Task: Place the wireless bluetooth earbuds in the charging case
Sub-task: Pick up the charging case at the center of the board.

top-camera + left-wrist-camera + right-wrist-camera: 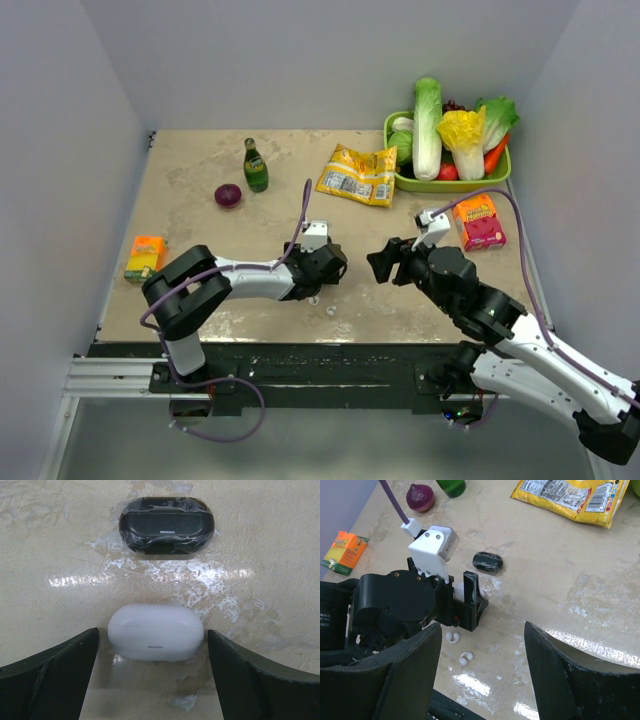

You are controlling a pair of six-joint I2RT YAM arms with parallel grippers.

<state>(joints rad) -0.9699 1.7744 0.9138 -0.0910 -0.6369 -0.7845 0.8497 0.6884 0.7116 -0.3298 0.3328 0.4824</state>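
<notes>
A: State of left gripper (152, 647)?
B: Jaws open, one finger each side of the small smooth white oval plastic charging case (156, 632). Narrow gaps both sides, not clamped. Case lies flat on the beige marbled tabletop (45, 540), lid closed.
A: Buds?
B: One tiny glossy white plastic earbud (452, 637) and a second earbud (466, 658), loose on the tabletop beside the left gripper, outside the case, near each other.
A: And right gripper (482, 680)?
B: Spread wide, holding nothing, above the tabletop.
A: Other items?
B: Glossy black oval case (167, 526) just beyond the white one, not touching.
</notes>
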